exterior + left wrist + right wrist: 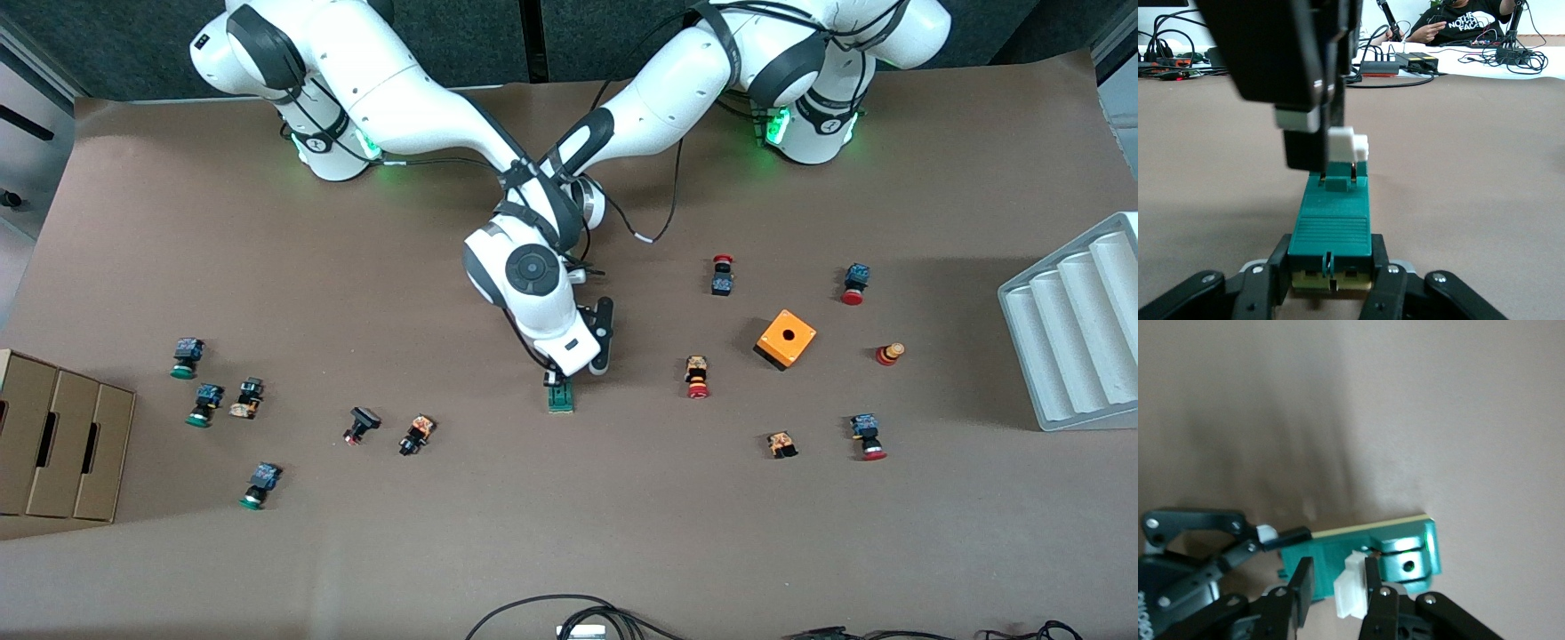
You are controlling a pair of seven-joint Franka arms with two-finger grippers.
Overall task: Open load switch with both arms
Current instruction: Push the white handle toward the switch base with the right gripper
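Between both tools: load switch, clamped.

the station is running two arms, the right arm and the left arm, each carrying one gripper: left gripper, right gripper.

the table is holding these quantities:
- one load switch.
- one orange cube.
- twelve small push-button parts in all.
  - three are showing green caps.
  - four are showing red caps.
  - five are showing mixed black, orange and red bodies.
- one cardboard box.
- one grey ribbed tray.
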